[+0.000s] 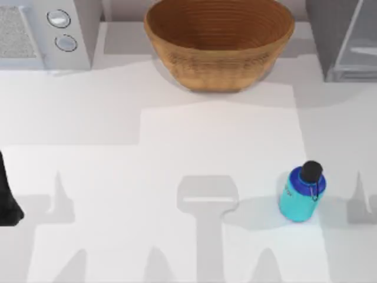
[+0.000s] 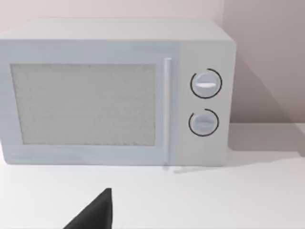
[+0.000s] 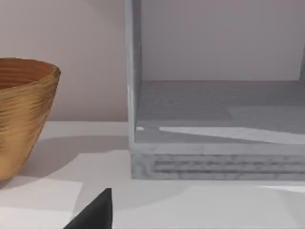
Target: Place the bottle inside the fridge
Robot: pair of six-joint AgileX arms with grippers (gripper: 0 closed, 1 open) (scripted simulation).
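The bottle (image 1: 301,193), small and cyan with a dark blue shoulder and black cap, stands upright on the white table at the front right, with nothing touching it. The fridge (image 1: 347,41) is at the back right corner, dark grey with a pale glassy panel. In the right wrist view the fridge (image 3: 214,119) faces me, with a light frame around a grey inner floor. A black part of my right gripper (image 3: 94,213) juts in low, well short of it. My left gripper (image 2: 93,214) is parked at the table's left edge, where the left arm (image 1: 7,203) is a dark shape.
A large woven basket (image 1: 219,41) sits at the back centre, between a light grey microwave (image 1: 44,32) with two round dials at the back left and the fridge. The left wrist view faces that microwave (image 2: 114,95). Open table lies between the bottle and the fridge.
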